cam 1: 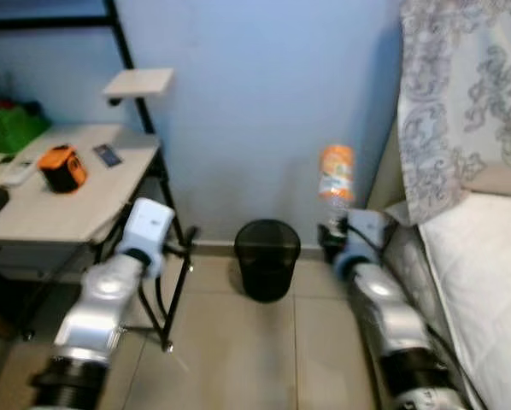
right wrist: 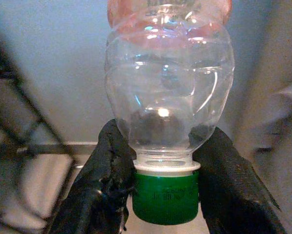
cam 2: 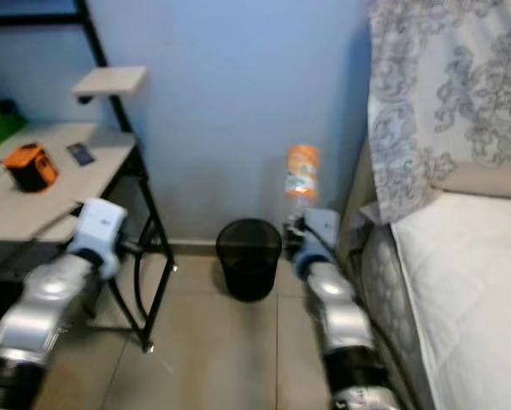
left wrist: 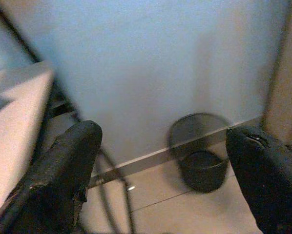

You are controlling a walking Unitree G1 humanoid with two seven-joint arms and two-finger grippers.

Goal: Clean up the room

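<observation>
The right gripper [right wrist: 163,195] is clamped on the empty bottle [cam 1: 335,173] by its green-capped neck, held up near the bed [cam 1: 486,282]; the bin [cam 1: 267,256] sits against the wall. Carry it over the rim first, then release. The left gripper [left wrist: 160,180] hangs spread apart

The bottle [right wrist: 169,92] top is cut off by the frame; the tabletop [cam 1: 59,213] runs off the left edge.

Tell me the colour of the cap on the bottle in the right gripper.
Green cap, clearest in the right wrist view.
</observation>
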